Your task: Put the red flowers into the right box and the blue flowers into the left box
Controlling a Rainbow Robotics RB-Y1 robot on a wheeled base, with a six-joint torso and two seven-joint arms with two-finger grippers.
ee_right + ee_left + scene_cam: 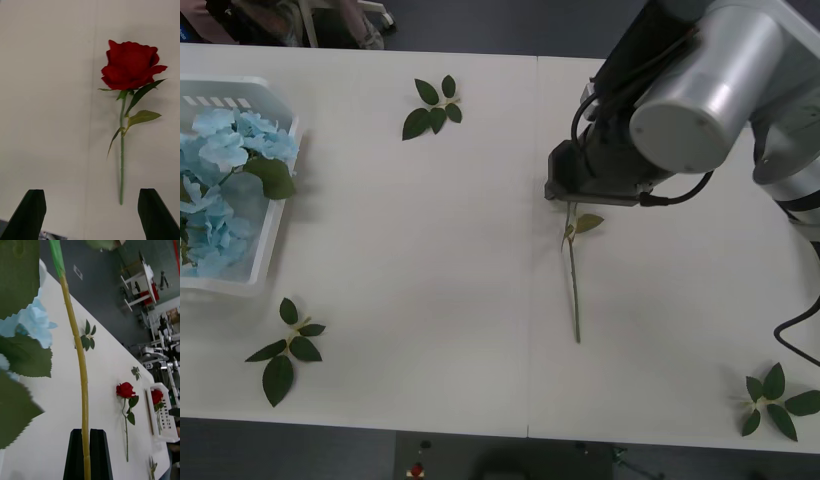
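Currently the right gripper [90, 215] hung over the middle-right of the white desk [430, 250], jaws spread wide with nothing between them, black fingertips [30, 210] apart at the two corners of its wrist view. One red rose [129, 71] lay flat on the desk just beyond those fingertips, head pointing away from them, stem end falling in the gap but not touched. From the front, the arm covered the head; only the stem [573, 285] and one leaf showed, running toward the near edge. The left gripper [89, 453] had its jaws closed on the yellow-green stem of a blue flower [35, 324], stem pinched between the two black fingers [77, 453], pale-blue petals and big green leaves close to the camera. The left box [265, 250] sat at the desk's left edge, toward the far side, with blue flowers [225, 150] piled inside. The left wrist view also picked up a white slotted right box [163, 416] at the desk's other end, with one red rose [156, 395] in it. Loose leaf sprigs lay on the desk: one near the far edge [432, 105], one at the near-left [285, 350], one at the near-right corner [778, 400].
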